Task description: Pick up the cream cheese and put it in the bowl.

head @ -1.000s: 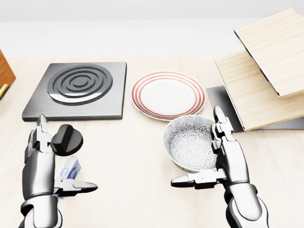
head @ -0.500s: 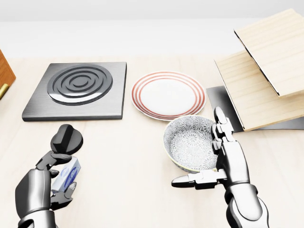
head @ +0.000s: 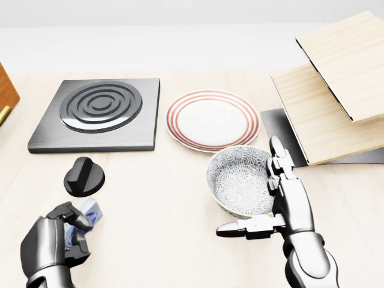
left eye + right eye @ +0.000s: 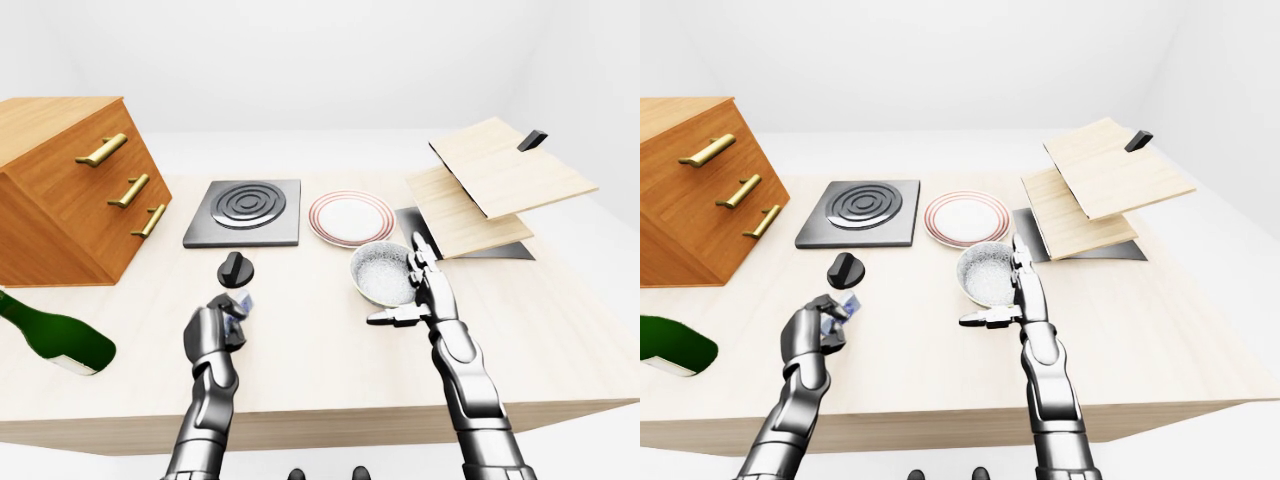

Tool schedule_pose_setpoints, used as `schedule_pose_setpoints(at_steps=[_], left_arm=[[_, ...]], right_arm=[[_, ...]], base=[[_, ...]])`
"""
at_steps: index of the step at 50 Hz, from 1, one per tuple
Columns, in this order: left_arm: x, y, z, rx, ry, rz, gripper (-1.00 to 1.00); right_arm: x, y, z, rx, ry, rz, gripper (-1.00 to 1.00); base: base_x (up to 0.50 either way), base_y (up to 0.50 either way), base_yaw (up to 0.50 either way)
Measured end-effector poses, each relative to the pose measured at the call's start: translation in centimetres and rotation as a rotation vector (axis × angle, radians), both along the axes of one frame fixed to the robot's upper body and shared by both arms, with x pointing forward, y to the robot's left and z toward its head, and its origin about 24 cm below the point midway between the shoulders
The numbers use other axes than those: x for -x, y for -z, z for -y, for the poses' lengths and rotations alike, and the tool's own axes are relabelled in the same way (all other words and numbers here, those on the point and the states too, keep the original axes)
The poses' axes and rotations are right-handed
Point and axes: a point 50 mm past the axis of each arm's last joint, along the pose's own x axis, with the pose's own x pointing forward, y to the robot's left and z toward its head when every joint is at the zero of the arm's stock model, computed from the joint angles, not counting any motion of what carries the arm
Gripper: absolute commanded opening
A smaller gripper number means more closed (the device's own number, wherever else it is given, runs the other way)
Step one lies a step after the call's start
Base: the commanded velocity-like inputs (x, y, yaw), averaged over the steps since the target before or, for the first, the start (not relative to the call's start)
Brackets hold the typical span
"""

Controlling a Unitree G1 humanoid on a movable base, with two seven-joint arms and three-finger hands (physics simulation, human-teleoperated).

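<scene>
My left hand (image 3: 67,233) is shut on the cream cheese (image 3: 86,216), a small white and blue pack, at the lower left of the head view, just below a black knob (image 3: 83,176). Only the pack's top corner shows between the fingers. The patterned grey bowl (image 3: 240,180) stands upright at centre right. My right hand (image 3: 258,201) is open, its palm against the bowl's right side and its thumb under the bowl's lower rim. In the left-eye view the left hand (image 4: 226,322) holds the pack on the table.
A black hob plate (image 3: 99,114) lies at upper left and a red-rimmed plate (image 3: 212,120) above the bowl. Stacked wooden boards (image 3: 336,96) sit at right. A wooden drawer chest (image 4: 65,190) and a green bottle (image 4: 50,340) are at the left of the left-eye view.
My left hand closed round the cream cheese, going from open fingers to a fist, and now covers most of the pack. The right hand and the bowl have not moved.
</scene>
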Motion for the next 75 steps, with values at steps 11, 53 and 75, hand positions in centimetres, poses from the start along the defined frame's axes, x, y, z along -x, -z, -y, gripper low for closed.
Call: schedule_pose_setpoints(at_steps=[11, 53, 75], left_arm=[[-0.2, -0.6, 0.3, 0.022, 0.016, 0.025, -1.00], [-7.3, -13.3, 14.8, -0.245, 0.571, 0.302, -1.00], [-8.8, -10.7, 20.3, -0.150, 0.641, 0.188, -1.00]], right_arm=[[0.0, 0.1, -0.1, 0.001, -0.002, -0.005, 1.00], [2.2, -4.2, 2.1, 0.002, 0.042, 0.186, 1.00], [3.3, -5.7, 3.6, -0.009, 0.078, 0.256, 1.00]], base=[[0.00, 0.00, 0.00], [0.00, 0.00, 0.00], [0.00, 0.00, 0.00]])
